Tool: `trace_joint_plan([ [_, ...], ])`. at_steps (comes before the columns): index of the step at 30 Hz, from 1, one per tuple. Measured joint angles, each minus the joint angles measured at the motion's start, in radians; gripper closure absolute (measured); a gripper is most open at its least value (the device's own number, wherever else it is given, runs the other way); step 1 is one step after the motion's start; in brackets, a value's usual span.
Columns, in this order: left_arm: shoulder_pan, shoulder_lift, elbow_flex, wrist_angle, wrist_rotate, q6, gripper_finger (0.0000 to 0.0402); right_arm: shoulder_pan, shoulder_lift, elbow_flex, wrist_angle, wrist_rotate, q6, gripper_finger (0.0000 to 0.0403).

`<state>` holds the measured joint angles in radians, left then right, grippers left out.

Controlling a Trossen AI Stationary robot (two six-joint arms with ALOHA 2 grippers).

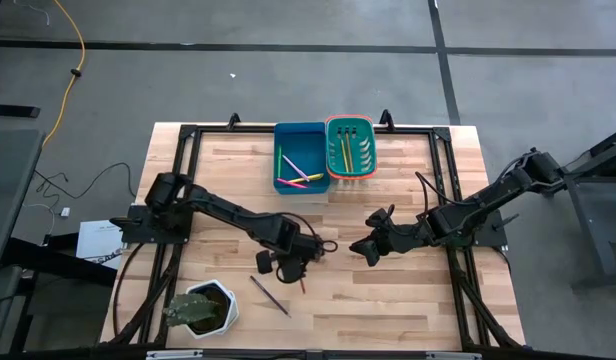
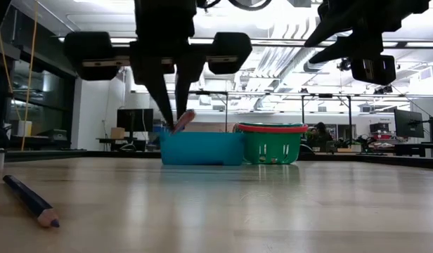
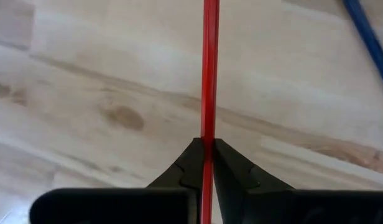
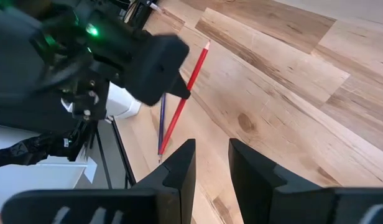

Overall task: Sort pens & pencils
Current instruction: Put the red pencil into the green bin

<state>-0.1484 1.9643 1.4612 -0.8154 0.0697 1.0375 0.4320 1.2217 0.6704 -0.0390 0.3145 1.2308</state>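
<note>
A: High view, worktop: left gripper [image 1: 301, 270] sits above the middle, toward the near edge, pinched tight on a red pencil [image 1: 304, 279].

B: Confirmed from the left wrist view: both fingers [image 3: 186, 167] clamp the red pencil [image 3: 210, 81], which runs straight out ahead of them over bare wood.

A: Right gripper [image 1: 362, 247]?

B: Just right of centre, held off the wood, fingers parted by a narrow gap, nothing between them.

A: Other pens and pencils?

B: A dark purple pencil [image 1: 269, 295] lies flat near the near edge, beside a white pot [image 1: 225, 303] at the near left. More lie in the blue bin [image 1: 284, 133] and the green basket [image 1: 333, 124], side by side at the far edge.
</note>
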Motion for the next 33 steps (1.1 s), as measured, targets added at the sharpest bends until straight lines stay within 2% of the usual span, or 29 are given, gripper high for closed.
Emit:
trace_joint_plan([
  [11, 0.094, -0.071, 0.000, -0.015, -0.052, -0.070, 0.0385, -0.002, 0.000, 0.002, 0.063, 0.000, -0.007, 0.0316],
  [17, 0.126, -0.113, 0.047, -0.014, -0.179, -0.067, 0.0385, -0.033, 0.000, 0.003, 0.125, -0.001, -0.029, 0.0316],
  [24, 0.147, -0.125, 0.137, -0.021, -0.245, -0.048, 0.0385, -0.105, 0.000, 0.003, 0.259, -0.065, -0.127, 0.0316],
  [33, 0.148, -0.134, 0.170, -0.035, -0.284, 0.011, 0.0385, -0.176, -0.041, 0.003, 0.270, -0.131, -0.137, 0.0316],
])
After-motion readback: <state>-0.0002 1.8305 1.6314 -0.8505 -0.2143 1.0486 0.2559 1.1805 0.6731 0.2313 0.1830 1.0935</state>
